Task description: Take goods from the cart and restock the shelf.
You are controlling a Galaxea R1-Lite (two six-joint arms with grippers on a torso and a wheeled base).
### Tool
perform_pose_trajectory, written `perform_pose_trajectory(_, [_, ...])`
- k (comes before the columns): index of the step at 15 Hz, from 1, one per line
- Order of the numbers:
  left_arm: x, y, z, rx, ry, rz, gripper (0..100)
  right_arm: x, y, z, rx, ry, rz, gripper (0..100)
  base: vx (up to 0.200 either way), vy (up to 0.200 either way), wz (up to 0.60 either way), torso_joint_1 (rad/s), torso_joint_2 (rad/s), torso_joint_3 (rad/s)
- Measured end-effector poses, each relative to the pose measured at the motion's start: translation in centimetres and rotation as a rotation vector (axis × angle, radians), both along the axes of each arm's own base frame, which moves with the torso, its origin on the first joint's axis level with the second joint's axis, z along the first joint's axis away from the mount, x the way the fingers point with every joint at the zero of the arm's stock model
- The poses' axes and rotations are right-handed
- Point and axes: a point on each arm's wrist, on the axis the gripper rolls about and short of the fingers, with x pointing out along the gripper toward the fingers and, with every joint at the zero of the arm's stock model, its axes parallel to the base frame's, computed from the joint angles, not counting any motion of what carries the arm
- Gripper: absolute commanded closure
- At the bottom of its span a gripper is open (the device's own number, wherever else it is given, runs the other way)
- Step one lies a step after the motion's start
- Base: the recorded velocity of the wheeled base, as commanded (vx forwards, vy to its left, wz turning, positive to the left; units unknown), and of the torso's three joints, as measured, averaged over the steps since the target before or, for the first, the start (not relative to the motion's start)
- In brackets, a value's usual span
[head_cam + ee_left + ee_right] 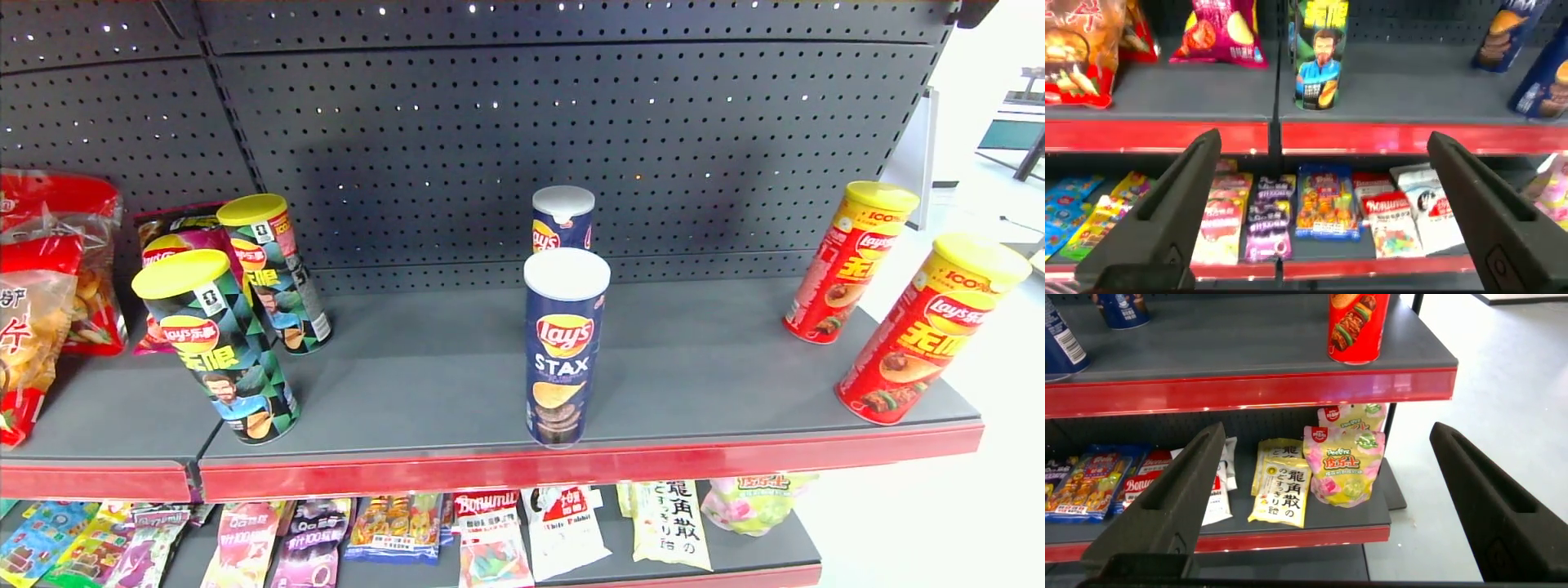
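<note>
The grey shelf (424,384) with a red front edge carries upright chip cans. Two green-black cans with yellow lids (219,347) (277,273) stand on its left part, two navy cans with white lids (563,347) (562,218) in the middle, and two red cans with yellow lids (849,261) (931,331) on the right. My left gripper (1323,204) hangs open in front of the shelf, below the green-black can (1319,53). My right gripper (1327,498) is open too, lower than the red can (1358,327) at the shelf's right end. Neither holds anything.
Red snack bags (41,286) fill the shelf's far left. The lower shelf (735,555) holds several flat candy and snack packets (490,539). A perforated back panel (571,147) closes the rear. Open floor (1503,416) lies past the shelf's right end.
</note>
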Motion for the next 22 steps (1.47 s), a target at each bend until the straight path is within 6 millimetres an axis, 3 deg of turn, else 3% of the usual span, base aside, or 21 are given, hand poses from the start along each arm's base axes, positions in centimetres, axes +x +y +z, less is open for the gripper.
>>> perform_pose_trajectory(5, [-0.3,0.0,0.9,-0.013,-0.064,-0.003,0,0.0,0.0,0.0,0.0,0.0,0.0,0,0.0,0.0,0.0,0.0,0.0,0.0])
perform_pose_trajectory(9, [1.7,0.1,-2.2,-0.008,-0.086,0.024,0,0.0,0.0,0.0,0.0,0.0,0.0,0,0.0,0.0,0.0,0.0,0.0,0.0])
perform_pose_trajectory(12, [2.2,-0.1,-3.9,0.053,0.004,-0.046,0,0.0,0.0,0.0,0.0,0.0,0.0,0,0.0,0.0,0.0,0.0,0.0,0.0])
perform_pose_trajectory(22, [2.2,-0.1,-4.2,0.049,0.019,-0.049,0,0.0,0.0,0.0,0.0,0.0,0.0,0,0.0,0.0,0.0,0.0,0.0,0.0])
